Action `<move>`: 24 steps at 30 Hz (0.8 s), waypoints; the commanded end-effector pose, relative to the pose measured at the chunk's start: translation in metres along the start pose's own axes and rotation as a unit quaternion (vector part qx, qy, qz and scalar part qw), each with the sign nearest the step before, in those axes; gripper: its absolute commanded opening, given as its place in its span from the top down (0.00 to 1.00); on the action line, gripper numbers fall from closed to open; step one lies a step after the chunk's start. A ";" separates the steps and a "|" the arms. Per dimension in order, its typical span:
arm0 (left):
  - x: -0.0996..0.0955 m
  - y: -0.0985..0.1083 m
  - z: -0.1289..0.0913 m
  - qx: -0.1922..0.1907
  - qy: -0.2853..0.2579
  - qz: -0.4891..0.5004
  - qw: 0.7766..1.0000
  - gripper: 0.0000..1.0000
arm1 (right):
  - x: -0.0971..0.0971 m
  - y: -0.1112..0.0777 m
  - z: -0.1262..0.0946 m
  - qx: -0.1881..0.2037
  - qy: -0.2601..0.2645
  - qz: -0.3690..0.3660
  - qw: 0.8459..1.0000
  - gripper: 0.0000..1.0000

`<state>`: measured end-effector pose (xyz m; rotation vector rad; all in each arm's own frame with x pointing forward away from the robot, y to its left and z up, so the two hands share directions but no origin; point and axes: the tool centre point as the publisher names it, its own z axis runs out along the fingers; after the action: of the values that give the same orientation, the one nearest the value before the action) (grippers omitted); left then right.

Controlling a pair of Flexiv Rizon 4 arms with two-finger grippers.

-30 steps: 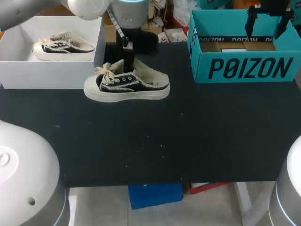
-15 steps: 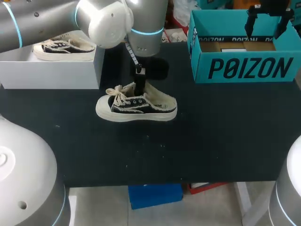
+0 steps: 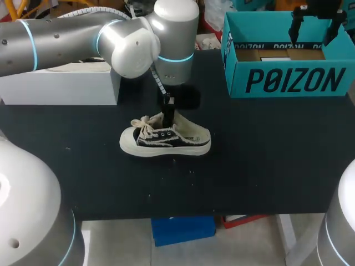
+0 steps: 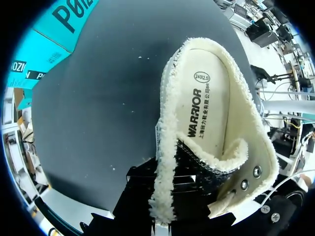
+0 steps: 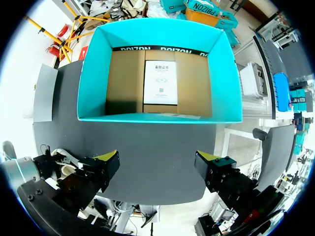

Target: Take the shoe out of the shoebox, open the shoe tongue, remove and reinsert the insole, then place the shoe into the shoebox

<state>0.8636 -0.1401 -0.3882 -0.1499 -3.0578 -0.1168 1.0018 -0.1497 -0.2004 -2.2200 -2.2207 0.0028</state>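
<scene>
A black canvas shoe (image 3: 165,141) with cream laces and fleece lining lies on its sole near the middle of the black table (image 3: 260,160), toe to the left. My left gripper (image 3: 167,113) comes down from above and is shut on the shoe's far collar. In the left wrist view the shoe (image 4: 216,128) shows its cream insole (image 4: 211,93), with my left gripper (image 4: 170,196) pinching the fleece edge. My right gripper (image 3: 316,22) hangs open over the teal shoebox (image 3: 288,77). In the right wrist view the shoebox (image 5: 160,69) holds only a white card (image 5: 160,82) ahead of the right gripper (image 5: 158,162).
A white box (image 3: 61,88) stands at the back left, partly covered by my left arm (image 3: 111,39). The teal shoebox fills the back right corner. Bare black table stretches in front of and to the right of the shoe.
My left arm has carried the shoe from beside the white box forward and to the right, toward the table's middle. The arm now hides the second shoe in the white box. The right arm kept still.
</scene>
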 end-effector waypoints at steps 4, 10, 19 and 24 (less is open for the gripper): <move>-0.003 -0.002 0.012 0.000 0.002 0.009 1.000 0.71 | 0.000 0.000 0.000 0.000 0.000 0.000 1.000 0.00; -0.001 0.001 0.004 0.007 0.007 0.007 1.000 0.00 | 0.000 0.000 0.000 0.000 0.000 0.000 1.000 0.00; 0.003 0.009 -0.064 0.088 0.000 0.003 0.996 0.00 | 0.000 0.000 0.000 0.000 0.000 0.000 1.000 0.00; 0.009 0.025 -0.094 0.145 0.005 0.001 0.989 0.00 | 0.000 0.000 0.000 0.000 0.000 0.000 1.000 0.00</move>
<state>0.8713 -0.1500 -0.3164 -0.1391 -3.0158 0.1979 1.0018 -0.1498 -0.2003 -2.2201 -2.2207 0.0028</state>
